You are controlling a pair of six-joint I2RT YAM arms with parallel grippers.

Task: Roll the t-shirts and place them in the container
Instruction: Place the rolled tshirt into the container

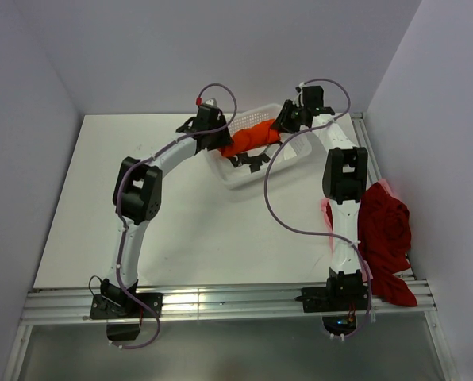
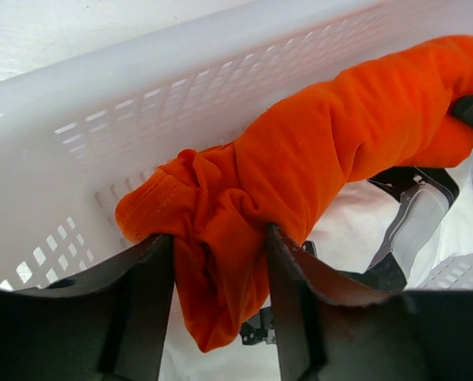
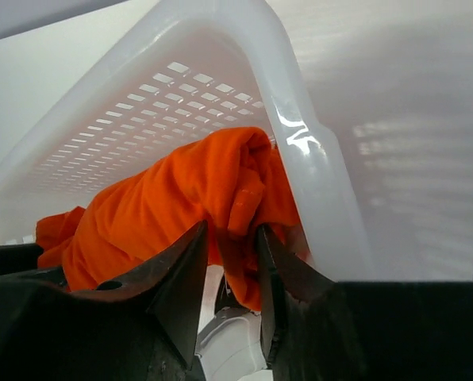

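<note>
The bright orange t-shirt [image 1: 252, 138] is rolled into a thick bundle and lies inside the white lattice basket [image 1: 244, 178] at the back of the table. My left gripper [image 1: 221, 147] is opening at the shirt's left end [image 2: 221, 262]. My right gripper [image 1: 280, 128] is opening at its right end [image 3: 236, 214], close to the basket's corner wall [image 3: 316, 182]. The dark red t-shirt [image 1: 386, 238] lies crumpled at the table's right edge beside the right arm. A sliver of the pale pink t-shirt [image 1: 325, 211] shows under it.
The basket's perforated wall [image 2: 86, 151] stands close behind the left end of the roll. A grey wall borders the table at the back and both sides. An aluminium rail [image 1: 221, 305] runs along the near edge by the arm bases.
</note>
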